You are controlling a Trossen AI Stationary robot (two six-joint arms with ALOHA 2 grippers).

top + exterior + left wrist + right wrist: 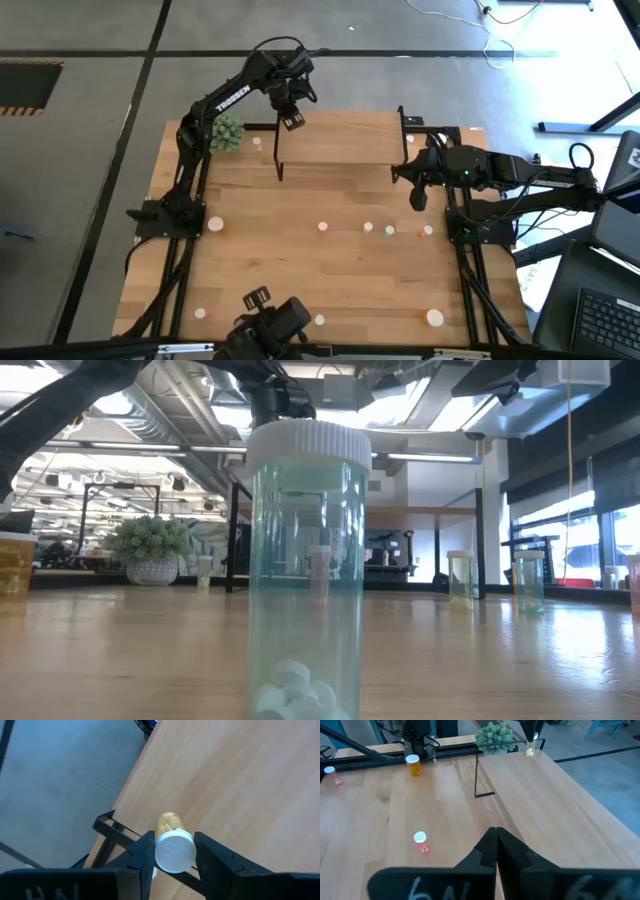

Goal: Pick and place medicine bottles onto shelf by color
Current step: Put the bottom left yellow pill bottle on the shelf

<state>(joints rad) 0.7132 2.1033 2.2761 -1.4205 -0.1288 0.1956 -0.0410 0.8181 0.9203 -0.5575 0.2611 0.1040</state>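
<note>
Evidently the left tool (172,857) hangs over the shelf's (340,140) far left corner, its fingers clasped around a yellowish bottle (172,845) just under the white cap, keeping it upright for setting down there. At the shelf's right end the right tool (496,845) waits, pinched closed and empty.

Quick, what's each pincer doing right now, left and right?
Left pincer: closed on a yellowish medicine bottle over the shelf.
Right pincer: shut, empty.
</note>
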